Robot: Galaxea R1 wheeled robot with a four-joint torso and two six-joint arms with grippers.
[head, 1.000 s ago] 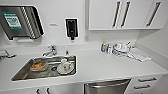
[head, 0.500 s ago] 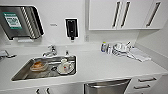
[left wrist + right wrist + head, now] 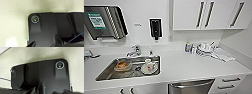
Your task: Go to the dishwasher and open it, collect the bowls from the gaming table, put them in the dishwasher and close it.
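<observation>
While nothing is being shifted since a second ago, the dishwasher (image 3: 191, 87) is being faced, shut, beneath the table (image 3: 184, 67) beside the sink (image 3: 106, 73); hand states cannot be told.

You are looking down on the dishwasher (image 3: 191, 87), which shows at the lower edge of the head view, set under the white counter (image 3: 189, 67). Its front is brushed stainless steel, one cabinet wide, with a horizontal bar handle running along the top of the door. The door is closed, flush beneath the counter's front edge. Relative to the sink (image 3: 106, 72), it sits lower and off to the right, just past the basin's right end. White drawer fronts (image 3: 227, 84) with dark bar handles stand right beside it.
</observation>
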